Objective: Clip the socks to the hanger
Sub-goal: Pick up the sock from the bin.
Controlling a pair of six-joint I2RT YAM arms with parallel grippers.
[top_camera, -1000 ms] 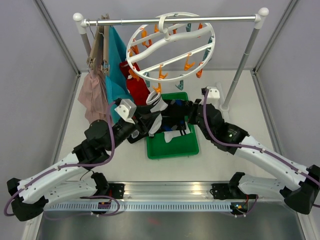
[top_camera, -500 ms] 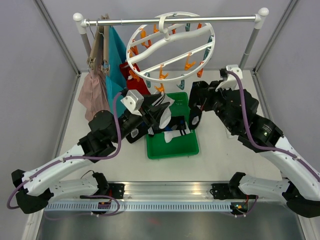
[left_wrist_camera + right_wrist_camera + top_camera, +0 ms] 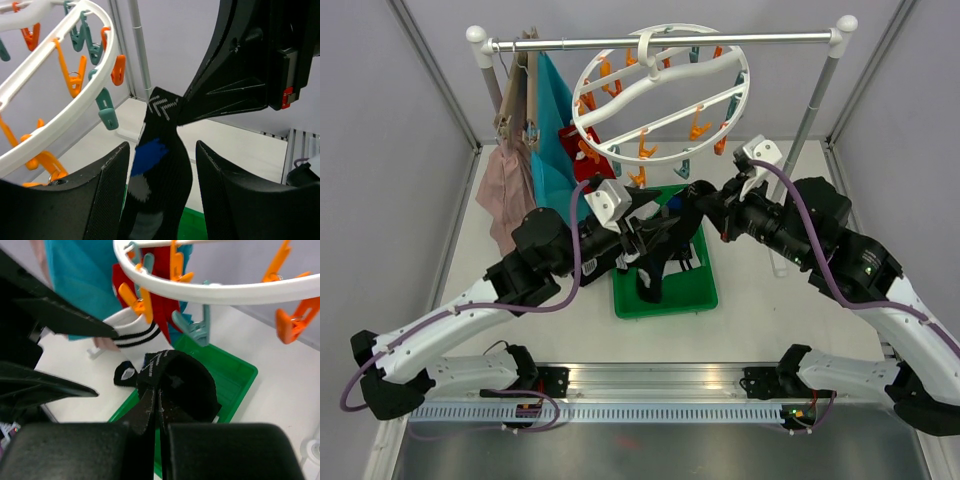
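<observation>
Grey panel walls enclose a white surface, and a metal rail on white posts runs across the top of the overhead view. The round white hanger hooks over that rail at upper centre, its orange and teal clips dangling below the ring. At upper left a teal cloth and a pink garment hang from the same rail. A green tray sits on the surface at centre frame.

Just under the ring's lower left edge hangs a red sock. Above the tray, below the ring, a black sock with blue and white marks is held up between the two arms. The right gripper has its fingers pinched tight on the sock's cuff, seen at centre of the right wrist view. The left gripper has its fingers spread wide, one on each side of the sock's body, with a sliver of space showing on the right.
</observation>
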